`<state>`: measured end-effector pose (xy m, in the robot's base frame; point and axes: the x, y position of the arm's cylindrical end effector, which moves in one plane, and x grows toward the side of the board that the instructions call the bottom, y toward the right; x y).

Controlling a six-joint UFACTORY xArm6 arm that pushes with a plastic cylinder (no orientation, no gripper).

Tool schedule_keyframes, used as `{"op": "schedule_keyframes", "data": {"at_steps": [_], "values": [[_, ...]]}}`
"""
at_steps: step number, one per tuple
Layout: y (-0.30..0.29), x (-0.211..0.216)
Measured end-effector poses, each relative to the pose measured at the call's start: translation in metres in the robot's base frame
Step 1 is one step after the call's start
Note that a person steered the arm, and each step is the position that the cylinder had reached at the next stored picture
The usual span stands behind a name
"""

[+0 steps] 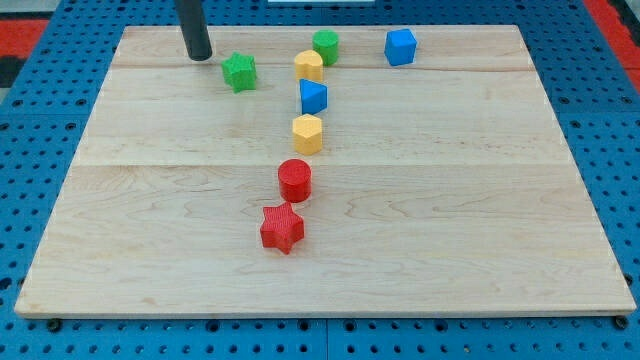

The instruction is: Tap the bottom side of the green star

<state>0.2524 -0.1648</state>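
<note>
The green star (239, 72) lies near the view's top, left of centre, on the wooden board (150, 230). My tip (198, 56) rests on the board just to the upper left of the green star, with a small gap between them. The rod rises out of the view's top edge.
A green cylinder (325, 46) and a yellow block (309, 66) touch at the top centre. A blue cube (400, 46) is to their right. Below run a blue block (313, 97), a yellow hexagon (307, 133), a red cylinder (295, 180) and a red star (282, 228).
</note>
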Motion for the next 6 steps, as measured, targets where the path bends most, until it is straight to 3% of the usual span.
{"op": "schedule_keyframes", "data": {"at_steps": [1,2,3,4,6], "values": [[-0.01,0.005],[-0.05,0.041],[-0.068,0.122],[-0.045,0.168],[0.022,0.151]]}}
